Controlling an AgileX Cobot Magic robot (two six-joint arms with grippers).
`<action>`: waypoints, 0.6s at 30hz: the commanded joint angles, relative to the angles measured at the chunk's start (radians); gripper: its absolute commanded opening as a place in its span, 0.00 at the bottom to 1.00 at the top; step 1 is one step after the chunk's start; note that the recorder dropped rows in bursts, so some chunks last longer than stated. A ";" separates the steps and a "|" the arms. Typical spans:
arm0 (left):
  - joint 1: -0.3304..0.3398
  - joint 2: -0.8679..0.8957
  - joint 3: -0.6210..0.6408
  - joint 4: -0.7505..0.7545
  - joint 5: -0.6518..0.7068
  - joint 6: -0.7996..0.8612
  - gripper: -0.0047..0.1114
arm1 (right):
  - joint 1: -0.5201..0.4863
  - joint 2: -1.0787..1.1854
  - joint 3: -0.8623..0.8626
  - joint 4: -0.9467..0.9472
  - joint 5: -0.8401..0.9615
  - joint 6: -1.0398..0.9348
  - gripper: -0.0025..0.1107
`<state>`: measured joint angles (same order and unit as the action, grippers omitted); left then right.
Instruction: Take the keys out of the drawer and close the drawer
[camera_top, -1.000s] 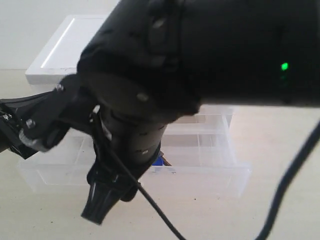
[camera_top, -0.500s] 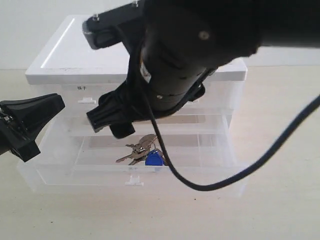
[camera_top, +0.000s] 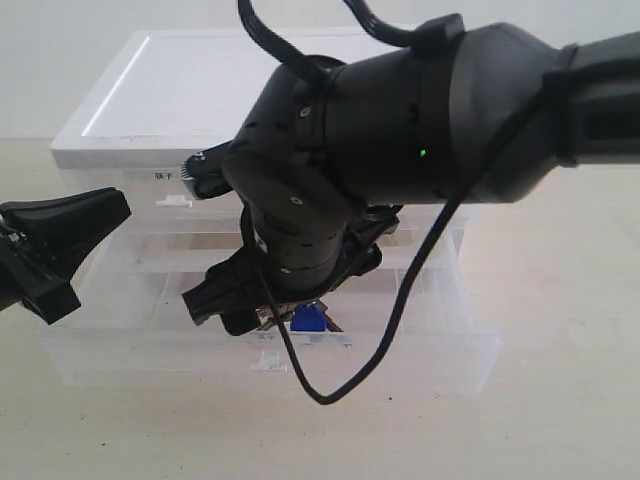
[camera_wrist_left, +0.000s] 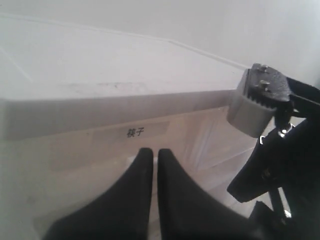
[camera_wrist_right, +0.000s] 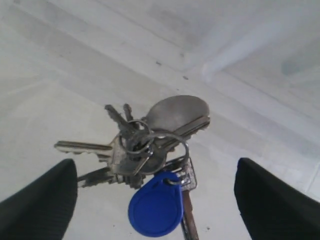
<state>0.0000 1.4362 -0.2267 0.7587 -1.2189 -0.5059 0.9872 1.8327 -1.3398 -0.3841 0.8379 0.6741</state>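
Black fingers (camera_wrist_right: 45, 200) of the right end effector (camera_wrist_right: 157, 197) are spread wide on both sides of the keys (camera_wrist_right: 150, 135), one bunch with one blue fob (camera_wrist_right: 155, 212), laid in the one pulled-out drawer (camera_top: 430, 350). The left end effector (camera_wrist_left: 151, 167) is closed near the white-topped cabinet (camera_top: 150, 100)

The keys (camera_wrist_right: 175, 112) are silver with a blue fob (camera_wrist_right: 155, 210), the drawer (camera_top: 430, 360) clear, the cabinet top (camera_top: 160, 90) white.
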 joint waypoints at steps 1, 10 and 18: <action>0.002 -0.008 0.007 0.000 -0.002 -0.013 0.08 | -0.032 0.010 0.001 0.040 -0.006 -0.021 0.70; 0.002 -0.008 0.007 0.001 -0.002 -0.015 0.08 | -0.048 0.051 0.001 0.079 -0.026 -0.050 0.57; 0.002 -0.008 0.007 -0.002 -0.002 -0.015 0.08 | -0.048 0.054 0.001 0.079 -0.026 -0.143 0.10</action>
<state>0.0000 1.4362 -0.2267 0.7605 -1.2189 -0.5109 0.9547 1.8725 -1.3417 -0.3049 0.8106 0.5797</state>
